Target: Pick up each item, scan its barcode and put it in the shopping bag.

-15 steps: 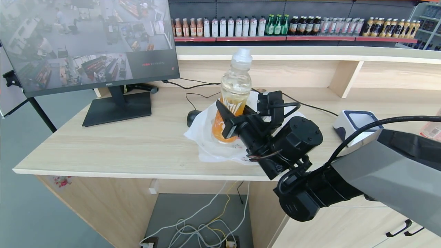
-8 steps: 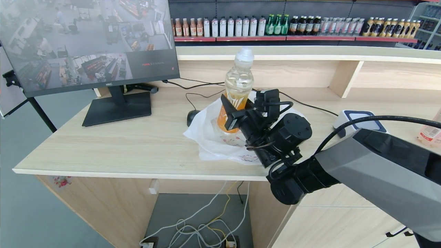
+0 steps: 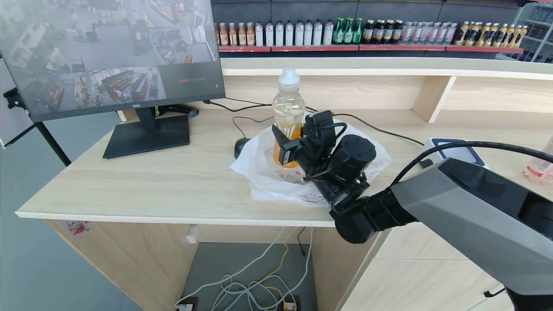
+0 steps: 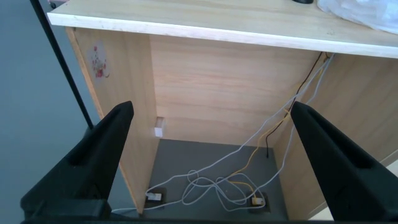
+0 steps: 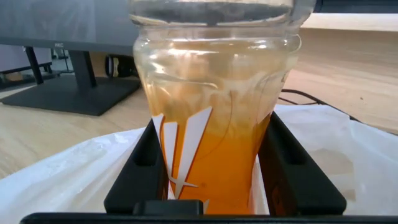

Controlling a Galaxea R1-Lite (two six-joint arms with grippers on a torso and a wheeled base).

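- My right gripper (image 3: 289,147) is clamped on a clear plastic bottle (image 3: 287,103) with a white cap, an orange label and pale yellow drink inside. One black finger (image 5: 144,163) presses each side of the labelled lower half.
- The bottle stands upright in my grip. Its lower end sits directly over the thin white plastic shopping bag (image 3: 259,177).
- In my right wrist view the bag's white film (image 5: 74,168) rises on both sides of the bottle (image 5: 214,118) and my fingers. I cannot tell whether the bottle's base rests on anything.
- The shopping bag lies crumpled and spread open on the light wooden counter (image 3: 129,181), close to its front edge.
- My left gripper (image 4: 210,155) hangs in front of the counter, slightly higher than the counter top and facing the open space under it. Its two dark fingers (image 4: 102,155) are spread wide apart with nothing between them.
- From there, a corner of the bag (image 4: 367,11) shows beyond the counter edge.
- A small black computer mouse (image 3: 243,147) lies just beside the bag's left edge.
- Well to the left of the bag stands a black flat monitor (image 3: 108,56) on a square black foot.
- To the right of the bag sits a white box-shaped barcode scanner (image 3: 449,146) with a dark window on top, partly hidden behind my right arm.
- Farther right of the bag, at the counter's far end, is another clear bottle (image 3: 540,166) with a pinkish label.
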